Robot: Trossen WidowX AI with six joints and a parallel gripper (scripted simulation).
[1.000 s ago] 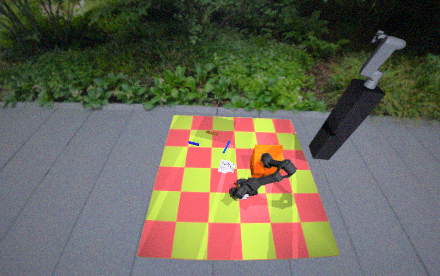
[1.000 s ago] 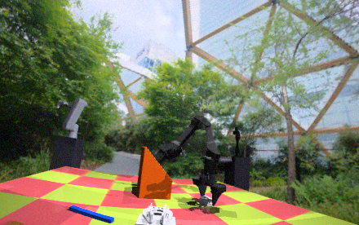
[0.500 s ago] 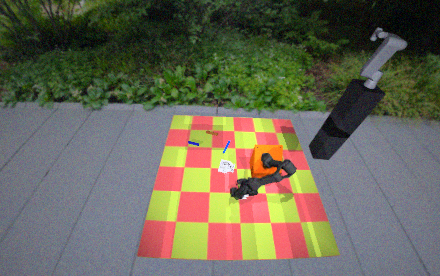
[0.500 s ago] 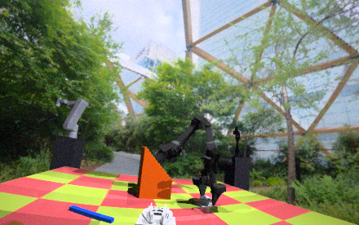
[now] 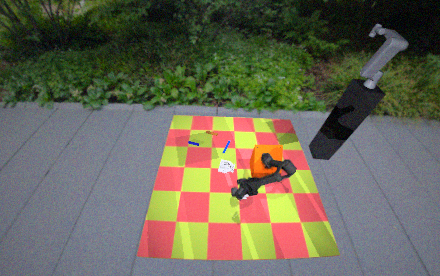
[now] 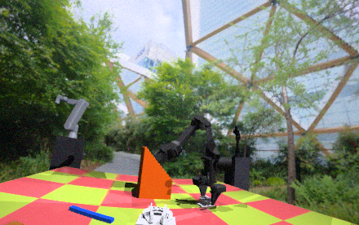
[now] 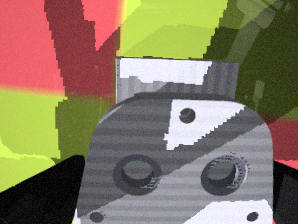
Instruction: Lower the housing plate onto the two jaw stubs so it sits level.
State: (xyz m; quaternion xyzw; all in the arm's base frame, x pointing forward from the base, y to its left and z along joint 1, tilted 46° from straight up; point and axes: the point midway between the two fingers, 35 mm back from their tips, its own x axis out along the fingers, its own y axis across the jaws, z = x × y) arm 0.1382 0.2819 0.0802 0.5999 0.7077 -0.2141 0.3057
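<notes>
The housing plate is grey-white, with two large round holes, three smaller holes and a rectangular part at its far edge. It lies flat, low at the mat. My gripper points down over it, with one black finger against each side edge, and looks shut on it; the right fingertip is partly hidden behind the plate in the wrist view. The white base assembly stands apart from the plate. Its jaws and stubs are too small to make out.
An orange wedge-shaped block stands beside my arm. A blue bar lies beyond the base assembly. A shorter blue bar and a small orange-brown piece lie farther off. A grey arm on a black pedestal stands outside the mat.
</notes>
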